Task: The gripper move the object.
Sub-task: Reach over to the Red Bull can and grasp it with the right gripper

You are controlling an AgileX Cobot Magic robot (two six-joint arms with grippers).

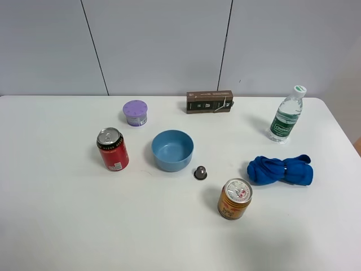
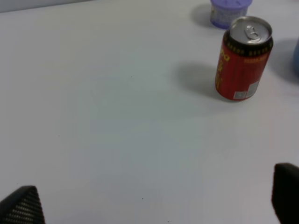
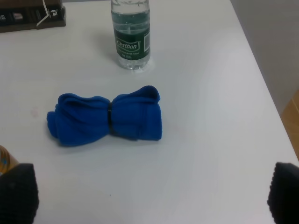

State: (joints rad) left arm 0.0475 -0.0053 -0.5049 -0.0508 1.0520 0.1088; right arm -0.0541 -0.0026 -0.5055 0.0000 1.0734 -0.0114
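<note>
The short gold-orange can [image 1: 234,199] with a silver pull-tab top stands upright on the white table [image 1: 56,226], front of centre. A sliver of it shows at the edge of the right wrist view [image 3: 4,158], beside one fingertip. My right gripper [image 3: 150,191] is open and empty, hovering over bare table near a blue cloth. My left gripper [image 2: 154,200] is open and empty over bare table, well short of the red can. Neither arm shows in the exterior view.
A taller red can [image 1: 113,149] [image 2: 243,58] stands at the left, a purple tub [image 1: 135,113] behind it. A blue bowl [image 1: 172,150], a small dark capsule [image 1: 200,173], a brown box [image 1: 210,102], a water bottle [image 1: 286,114] [image 3: 132,35] and a rolled blue cloth [image 1: 280,170] [image 3: 107,120] surround the gold can.
</note>
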